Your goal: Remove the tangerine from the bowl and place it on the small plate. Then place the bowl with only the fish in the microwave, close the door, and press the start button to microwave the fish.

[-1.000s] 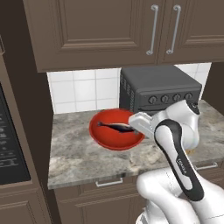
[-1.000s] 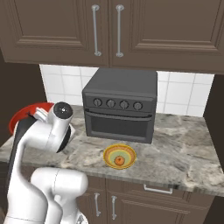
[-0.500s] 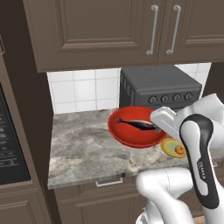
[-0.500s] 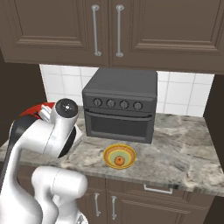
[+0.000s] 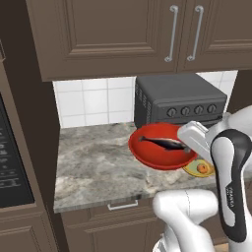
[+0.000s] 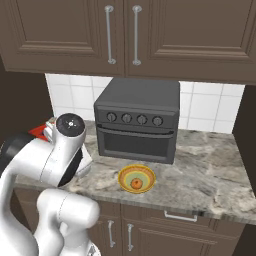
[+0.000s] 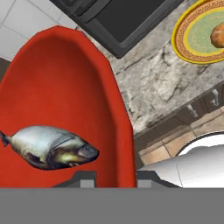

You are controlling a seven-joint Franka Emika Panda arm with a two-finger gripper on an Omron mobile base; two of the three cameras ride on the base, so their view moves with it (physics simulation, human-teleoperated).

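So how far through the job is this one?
Done: the tangerine sits on the small plate. In hand: the gripper is shut on the rim of the red bowl, which holds only the fish and looks lifted off the counter in front of the toaster oven. Left: bowl into the microwave, door closed, start pressed.

I'm seeing the red bowl [image 5: 162, 152] hanging tilted above the counter by the toaster oven's left front corner, the dark fish [image 5: 165, 143] lying inside; the tangerine [image 6: 136, 184] is sitting on the small plate [image 6: 136, 178].
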